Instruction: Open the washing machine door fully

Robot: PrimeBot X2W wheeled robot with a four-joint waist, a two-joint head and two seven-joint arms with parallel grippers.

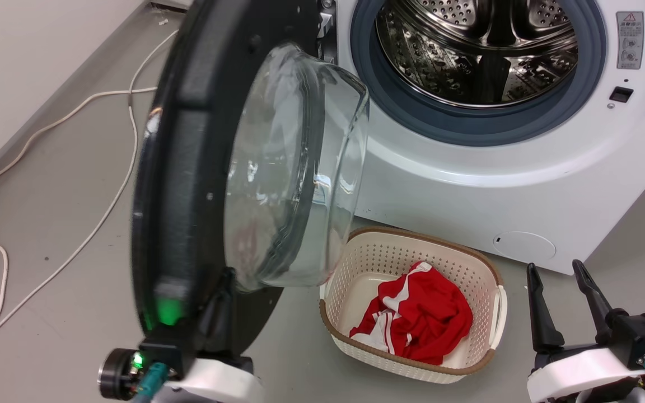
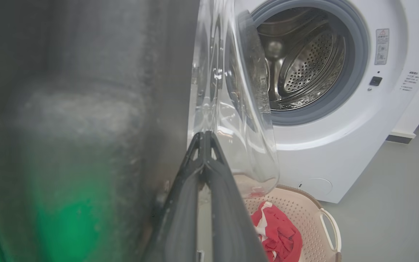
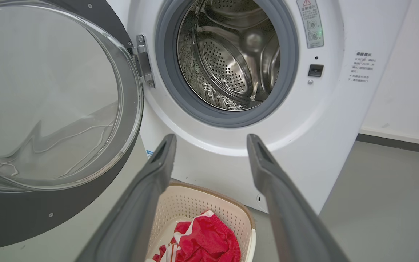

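Head view showed us the door (image 1: 188, 168) swung out left of the washer (image 1: 468, 184), our left pincer (image 2: 204, 136) pressed together at its inner rim, our right pincer (image 1: 555, 266) spread. The grey warning sticker (image 1: 629, 39) bore print we couldn't read.

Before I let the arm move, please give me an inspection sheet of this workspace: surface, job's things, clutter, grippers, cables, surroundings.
Surface: grey floor, carrying the items below.
Job's things: washing machine door swung out on its hinge, roughly square to the front of the washing machine; the visible part of the drum looks empty.
Clutter: cream basket with a red-and-white cloth, on the floor below the opening, beside the door.
Grippers: left gripper shut, at the door's inner face beside the glass; right gripper open, holding nothing.
Cables: white cables loose on the floor left of the door.
Surroundings: pale wall at left; another with a dark skirting right of the washing machine.
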